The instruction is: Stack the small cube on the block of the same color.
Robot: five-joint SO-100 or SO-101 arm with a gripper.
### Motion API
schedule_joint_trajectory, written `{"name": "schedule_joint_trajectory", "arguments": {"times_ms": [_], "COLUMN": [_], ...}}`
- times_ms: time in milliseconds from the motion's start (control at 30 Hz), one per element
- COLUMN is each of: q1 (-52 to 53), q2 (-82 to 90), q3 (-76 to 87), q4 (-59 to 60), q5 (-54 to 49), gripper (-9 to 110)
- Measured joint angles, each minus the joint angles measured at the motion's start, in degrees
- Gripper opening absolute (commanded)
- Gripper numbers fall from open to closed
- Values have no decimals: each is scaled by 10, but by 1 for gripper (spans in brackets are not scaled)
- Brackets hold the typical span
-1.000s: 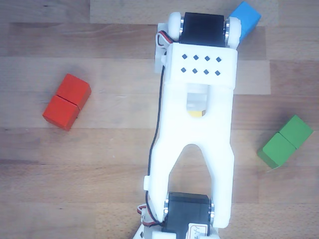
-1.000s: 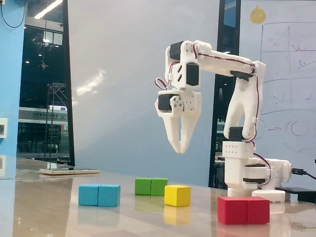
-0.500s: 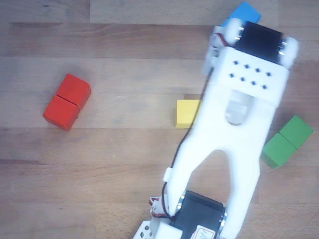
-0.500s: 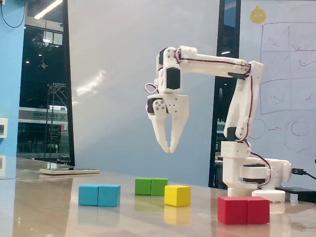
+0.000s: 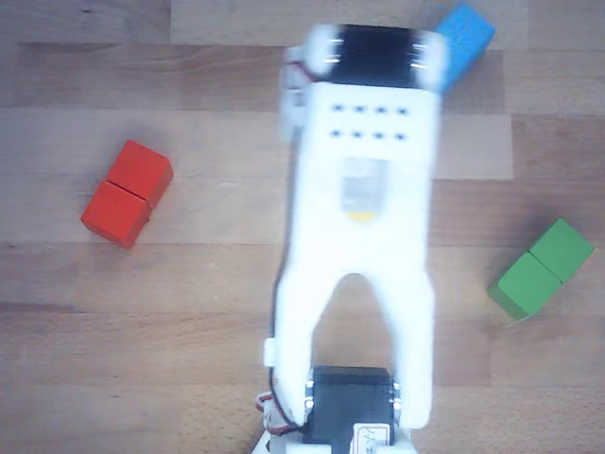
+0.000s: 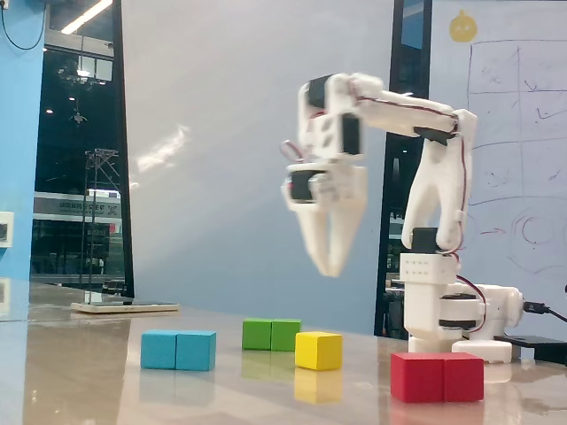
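The small yellow cube [image 6: 318, 351] rests on the table between the green block [image 6: 271, 335] and the red block [image 6: 438, 376]. My gripper [image 6: 330, 267] hangs well above it, pointing down and motion-blurred, its fingers meeting at the tips with nothing between them. In the other view the white arm [image 5: 359, 284] covers the cube, and only a yellow sliver [image 5: 359, 217] shows through a gap in the arm. No other block of the same color as the cube is in view.
Three two-cube blocks lie around the arm: red [image 5: 126, 193] at the left, green [image 5: 541, 269] at the right, and blue [image 5: 465, 33] at the top, partly under the arm. The blue block [image 6: 178, 350] is leftmost in the fixed view. The arm's base [image 6: 447, 319] stands behind the red block.
The arm swung away, uncovering the yellow cube half a second ago, and has now swung back over it. No block has moved.
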Motion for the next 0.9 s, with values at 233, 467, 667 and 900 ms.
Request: {"name": "schedule_joint_trajectory", "arguments": {"times_ms": [233,467,667,900], "q1": [-41,136,243,142], "q2": [0,0,0,0], "q3": [0,0,0,0], "q4": [0,0,0,0], "q5": [0,0,1,0], "gripper": [0,1,1,0]}}
